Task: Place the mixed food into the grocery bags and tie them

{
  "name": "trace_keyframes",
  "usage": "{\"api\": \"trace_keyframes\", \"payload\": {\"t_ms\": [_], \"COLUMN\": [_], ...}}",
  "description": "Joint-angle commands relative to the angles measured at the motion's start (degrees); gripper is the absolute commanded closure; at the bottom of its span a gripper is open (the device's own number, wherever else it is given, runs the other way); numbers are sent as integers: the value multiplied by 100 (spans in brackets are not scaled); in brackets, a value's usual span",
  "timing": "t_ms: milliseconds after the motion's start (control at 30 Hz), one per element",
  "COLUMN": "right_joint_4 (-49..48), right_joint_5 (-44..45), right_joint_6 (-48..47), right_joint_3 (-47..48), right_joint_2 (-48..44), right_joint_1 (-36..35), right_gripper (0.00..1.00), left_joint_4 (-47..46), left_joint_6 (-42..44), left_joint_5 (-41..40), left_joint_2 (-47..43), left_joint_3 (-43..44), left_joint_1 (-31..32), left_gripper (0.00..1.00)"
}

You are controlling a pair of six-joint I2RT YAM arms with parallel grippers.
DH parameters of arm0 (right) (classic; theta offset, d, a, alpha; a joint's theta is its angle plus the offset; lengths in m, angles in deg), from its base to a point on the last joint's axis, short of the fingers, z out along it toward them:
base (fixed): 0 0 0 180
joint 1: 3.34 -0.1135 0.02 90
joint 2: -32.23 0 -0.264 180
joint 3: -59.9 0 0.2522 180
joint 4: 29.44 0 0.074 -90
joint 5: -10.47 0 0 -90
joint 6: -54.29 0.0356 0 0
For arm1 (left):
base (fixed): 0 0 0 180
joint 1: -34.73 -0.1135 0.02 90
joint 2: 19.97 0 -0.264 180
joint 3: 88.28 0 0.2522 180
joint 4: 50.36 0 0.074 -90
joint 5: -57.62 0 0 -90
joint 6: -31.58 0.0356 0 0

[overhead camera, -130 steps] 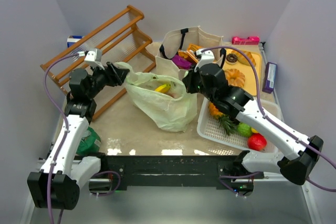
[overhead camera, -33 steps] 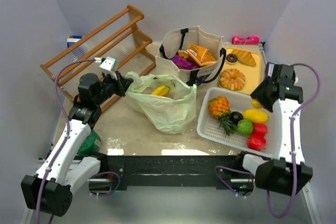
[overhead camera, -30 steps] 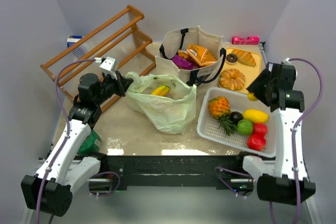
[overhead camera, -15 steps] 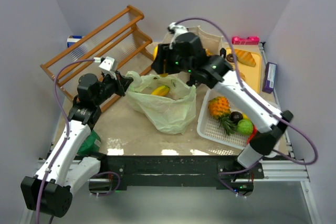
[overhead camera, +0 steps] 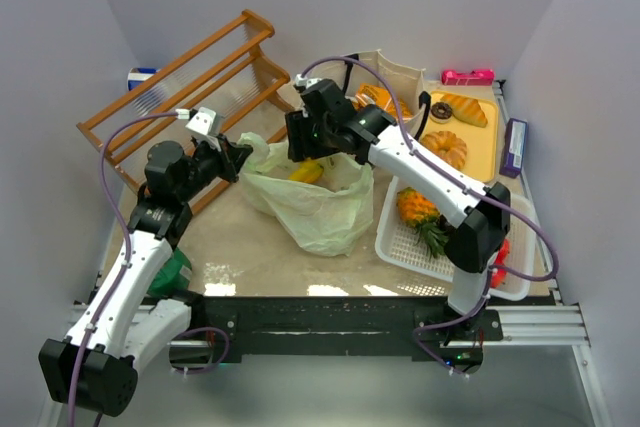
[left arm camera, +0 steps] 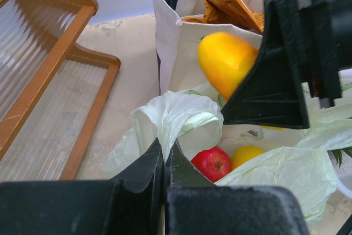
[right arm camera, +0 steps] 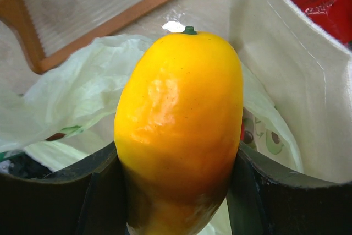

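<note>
Gripping a yellow mango [right arm camera: 179, 119] with jaws part open, the right gripper [right arm camera: 177, 160] holds its long axis straight out, stem tip pointing away. Just beyond lies the pale green bag [right arm camera: 71, 86]; the canvas tote [right arm camera: 286, 70] crowds close beside. The left gripper [left arm camera: 164, 152] pinches the bag's rim, jaws closed.

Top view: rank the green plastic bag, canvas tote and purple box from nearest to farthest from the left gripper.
1. green plastic bag, its handle pinched in the left gripper.
2. canvas tote, back centre.
3. purple box, far right edge.
</note>
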Motion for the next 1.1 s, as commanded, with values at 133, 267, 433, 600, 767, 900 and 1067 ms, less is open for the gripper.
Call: {"api": "trace_keyframes", "payload": {"t_ms": [133,267,433,600,767,900,1067], "right_joint_4": [515,506,673,647,436,628,946], "right_joint_5": [622,843,808,659,-114,664,686], "right_joint_6": [-173,-111,-120,-146,-172,99,232], "right_joint_3": [-242,-120,-101,-418,-515,-611,-1216], "right_joint_2": [246,325,273,-201,-1071,-2194,-3118], "right_joint_1": [1,10,10,-8,-139,-113,1496], "right_gripper": [80,47,16,7,9,4,3], "left_joint_4": [-295,-295,-295,-303,-286,-277,-259], "left_joint_6": [83,82,100,83,91,100,100], "left_joint_5": [12,30,21,30,12,-5,12], "left_joint_2": [-51,-16,-7,19,46,46,72], "left_joint_3": [-102,-111,-111,-111,-111,-102,-94], "left_joint_1": [25,25,25,25,25,25,25], "left_gripper": [100,100,100,100,100,100,100]}}
